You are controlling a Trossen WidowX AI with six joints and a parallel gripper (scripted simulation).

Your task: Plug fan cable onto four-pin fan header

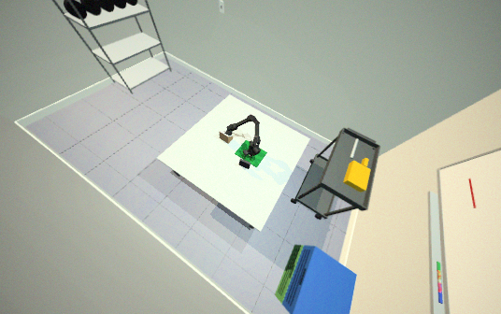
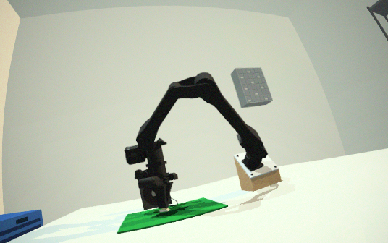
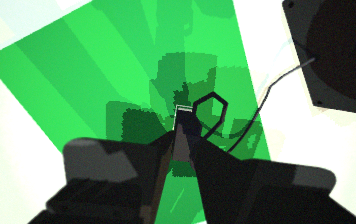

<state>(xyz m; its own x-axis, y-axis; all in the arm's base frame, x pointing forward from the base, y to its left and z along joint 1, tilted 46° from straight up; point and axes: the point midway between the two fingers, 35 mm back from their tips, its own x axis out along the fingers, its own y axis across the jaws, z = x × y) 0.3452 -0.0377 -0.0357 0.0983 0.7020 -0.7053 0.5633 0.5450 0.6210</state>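
A white table (image 1: 201, 154) (image 2: 326, 181) carries a green board (image 1: 260, 160) (image 2: 135, 223) (image 3: 80, 65) lying flat, a black fan (image 1: 244, 164) (image 3: 335, 55) beside it, and a wooden block (image 1: 225, 136) (image 2: 266, 181).

A yellow jug (image 1: 357, 176) sits atop a black-framed utility cart (image 1: 322, 185) at three o'clock from the white table (image 1: 206, 159); wire shelving (image 1: 154, 25) stands at eleven.

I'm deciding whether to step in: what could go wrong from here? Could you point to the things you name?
The gripper (image 1: 252, 155) (image 2: 164, 207) (image 3: 183, 136) is shut on the plug (image 3: 186, 122) right over the white header (image 3: 184, 108), hiding the pins, so a slight misalignment might go unseen. The cable (image 3: 223, 107) loops close beside the fingers and could snag or tug the plug when the gripper lets go and lifts.
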